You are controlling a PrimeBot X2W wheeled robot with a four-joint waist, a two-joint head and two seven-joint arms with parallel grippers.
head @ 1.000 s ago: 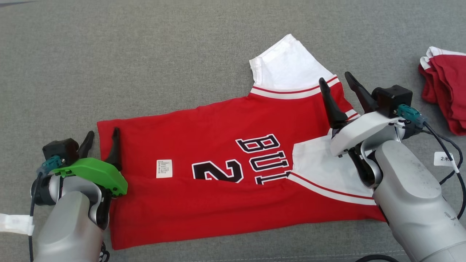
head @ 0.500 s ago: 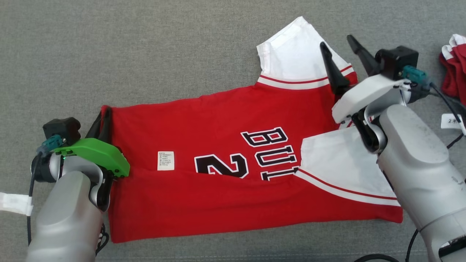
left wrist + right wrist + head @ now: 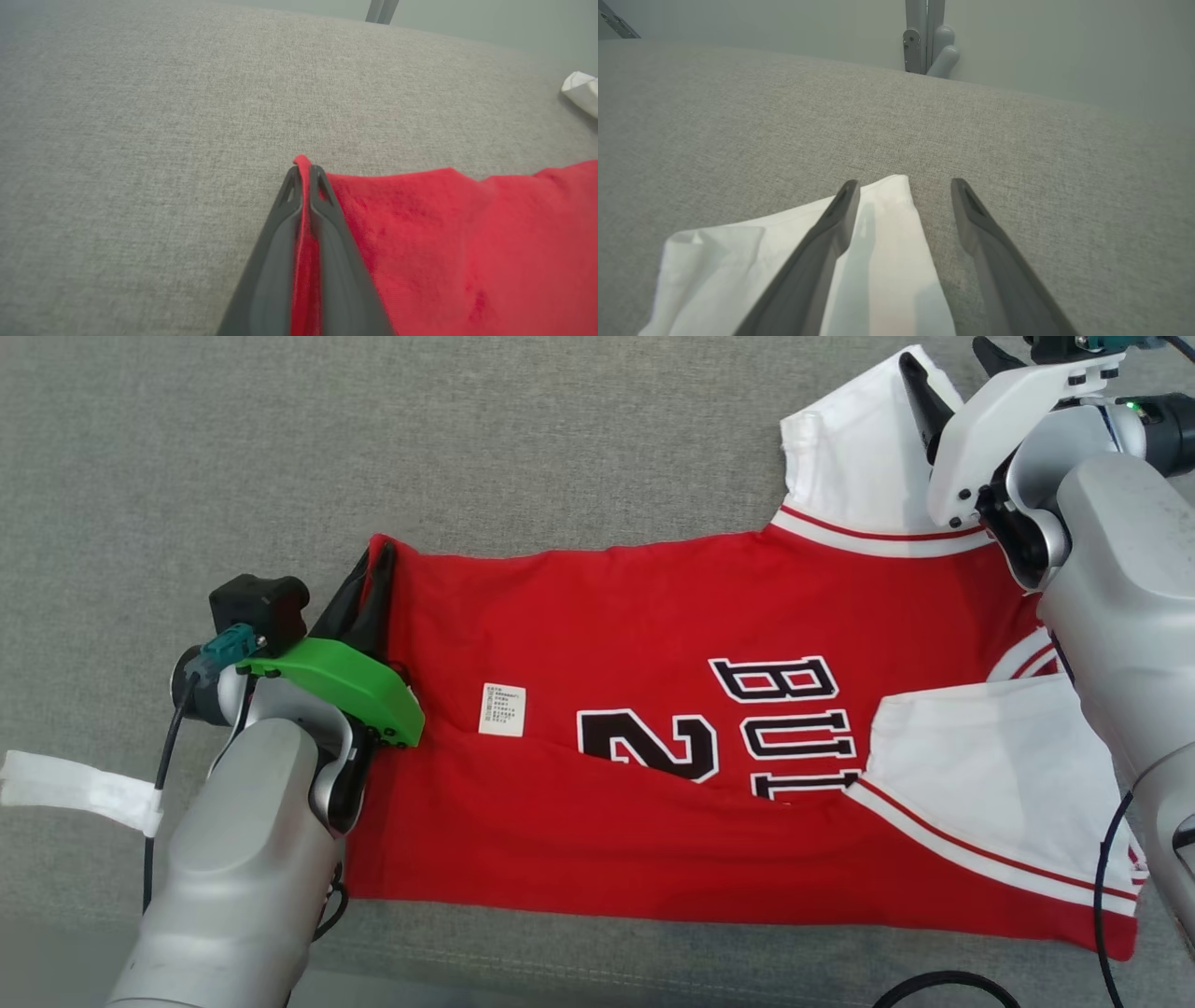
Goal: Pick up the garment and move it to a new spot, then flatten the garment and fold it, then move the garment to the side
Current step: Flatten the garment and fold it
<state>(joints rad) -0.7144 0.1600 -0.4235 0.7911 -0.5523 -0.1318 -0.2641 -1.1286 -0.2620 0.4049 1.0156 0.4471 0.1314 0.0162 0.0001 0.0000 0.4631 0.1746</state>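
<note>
Garment (image 3: 607, 607) corner inside left gripper (image 3: 377, 558)

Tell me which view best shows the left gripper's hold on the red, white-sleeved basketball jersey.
The left wrist view: the left gripper has both dark fingers shut on a corner of the red jersey, cloth showing between them. The head view shows the same pinch smaller, from above. The right wrist view shows the jersey's white sleeve.

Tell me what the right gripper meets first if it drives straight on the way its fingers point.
Probably the grey woven fabric surface just beyond the corner of the white sleeve of the red jersey; the open right gripper straddles that corner, angled down. Depth is unclear.
</note>
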